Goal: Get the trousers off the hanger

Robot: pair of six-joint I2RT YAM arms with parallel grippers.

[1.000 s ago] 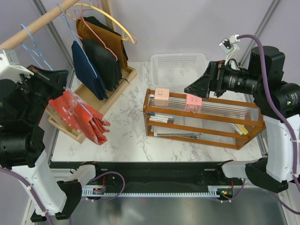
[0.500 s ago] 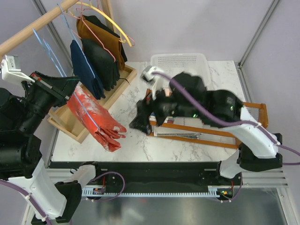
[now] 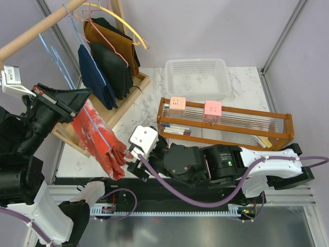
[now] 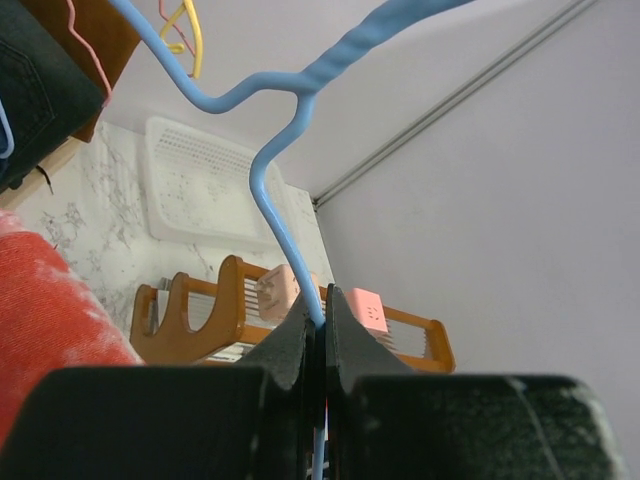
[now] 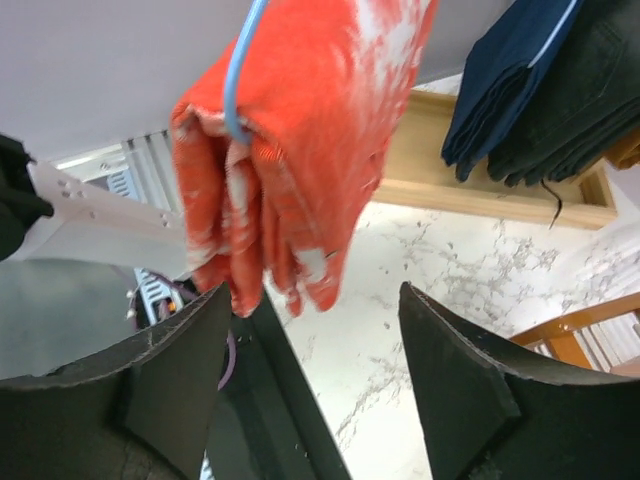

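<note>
- Top external view: the markings to be seen include small dark marks on the pink cubes (image 3: 177, 105) that sit on the wooden rack (image 3: 226, 131). They are too small to read.
- The left arm stands raised at the left edge. The left gripper (image 3: 77, 100) points toward the middle of the table (image 3: 149, 118).
- In the left wrist view its jaws are pressed together on the wire of the hanger (image 4: 285, 215), which rises from between them and bends toward the hook.
- The trousers (image 3: 97, 139) hang folded over the hanger's lower bar, in the air above the table's near left corner.
- The right arm lies low, stretched leftward along the near edge. The right gripper (image 3: 131, 159) is just beside the trousers' lower end.
- In the right wrist view its jaws stand wide apart with the folded red hem between them, not pinched. Whether either finger touches the cloth cannot be told.
</note>
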